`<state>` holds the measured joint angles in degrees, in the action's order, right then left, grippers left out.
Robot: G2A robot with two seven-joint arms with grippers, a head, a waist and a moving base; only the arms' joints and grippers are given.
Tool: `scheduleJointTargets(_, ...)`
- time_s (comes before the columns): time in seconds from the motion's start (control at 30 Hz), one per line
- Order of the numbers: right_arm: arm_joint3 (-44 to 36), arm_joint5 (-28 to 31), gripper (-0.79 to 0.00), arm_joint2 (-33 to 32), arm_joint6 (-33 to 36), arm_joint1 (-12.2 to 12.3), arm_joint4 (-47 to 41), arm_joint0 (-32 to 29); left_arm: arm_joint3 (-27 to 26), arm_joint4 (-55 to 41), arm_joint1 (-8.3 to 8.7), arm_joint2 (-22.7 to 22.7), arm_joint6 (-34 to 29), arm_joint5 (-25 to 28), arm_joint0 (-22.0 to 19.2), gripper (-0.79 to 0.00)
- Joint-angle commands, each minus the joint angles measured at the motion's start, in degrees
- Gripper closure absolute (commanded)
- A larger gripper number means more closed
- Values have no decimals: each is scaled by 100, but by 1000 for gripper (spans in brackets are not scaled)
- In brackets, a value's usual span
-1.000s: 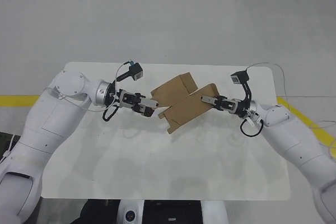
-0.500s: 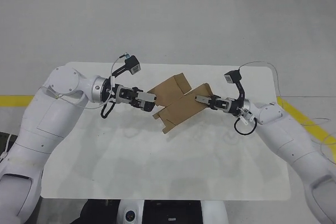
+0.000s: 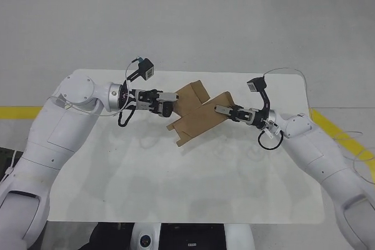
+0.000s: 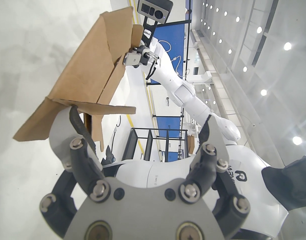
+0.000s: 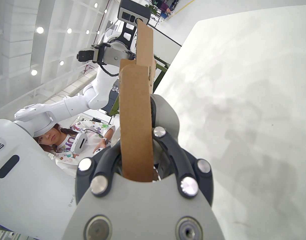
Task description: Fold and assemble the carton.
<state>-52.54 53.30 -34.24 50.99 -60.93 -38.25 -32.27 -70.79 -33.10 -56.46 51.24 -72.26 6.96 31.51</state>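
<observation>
Top view shows the white table, and at its far middle the brown carton, partly folded, between both arms. It is held up clear of the surface. The right gripper is clamped on one end flap. The left gripper has its fingers spread apart, one finger touching a flap's edge.

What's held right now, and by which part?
The carton, by an end flap, in the right gripper; the left gripper is open at the other end.
</observation>
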Motion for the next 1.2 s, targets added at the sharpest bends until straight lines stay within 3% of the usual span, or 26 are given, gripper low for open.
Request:
scheduleJointTargets(0.0, 11, 6, 0, -30, -6, -9, 9, -12, 29, 14, -10, 9, 10, -5, 6, -785)
scheduleJointTargets(0.33, 17, 27, 0, -177, -27, -34, 55, -61, 75, 118, -44, 55, 51, -29, 48, -785)
scheduleJointTargets(0.67, 27, 27, 0, -295, -27, -52, 105, -118, 143, 319, -70, 72, 73, -76, 89, -406)
scheduleJointTargets(1.03, 19, 15, 0, -398, -15, -70, 217, -153, 212, 541, -101, 70, 95, -84, 135, -336)
scheduleJointTargets(1.17, 12, 14, 0, -432, -14, -79, 243, -170, 233, 608, -113, 76, 121, -91, 141, -172)
